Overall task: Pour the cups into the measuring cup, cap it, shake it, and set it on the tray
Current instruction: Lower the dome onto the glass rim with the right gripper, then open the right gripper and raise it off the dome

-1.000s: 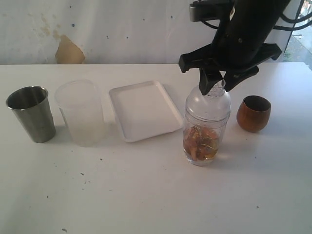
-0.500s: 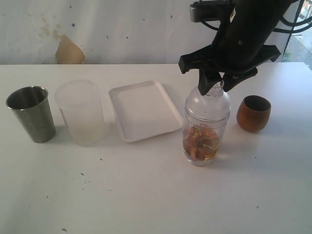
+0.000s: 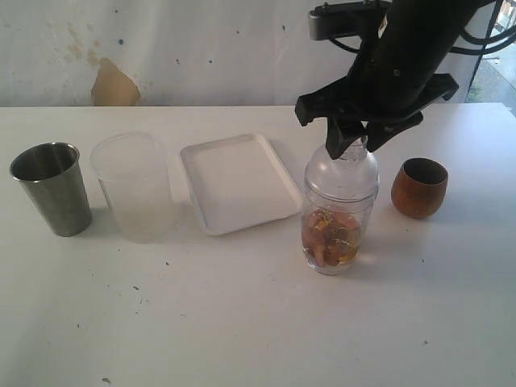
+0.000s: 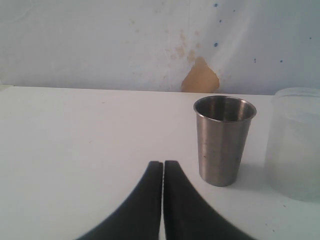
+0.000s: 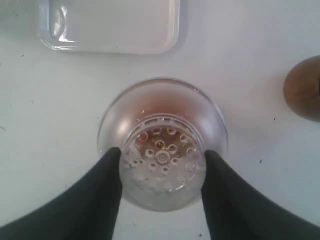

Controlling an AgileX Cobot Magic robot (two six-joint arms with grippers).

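Only the right wrist view reveals holes in the cap (image 5: pixel 162 165).

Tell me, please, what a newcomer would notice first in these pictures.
The black right pincer stands out first: from above, it clamps the perforated top of the capped measuring cup, which holds reddish pieces, right of the middle. To its left lies the white tray, to its right the brown wooden cup.

Exterior: high on the near side, facing the far wall (image 3: pixel 201 48). Left wrist: low, level, sharing the tapered brushed-steel tumbler (image 4: pixel 223 145). Right wrist: straight down, close over the capped measuring cup (image 5: pixel 160 107).
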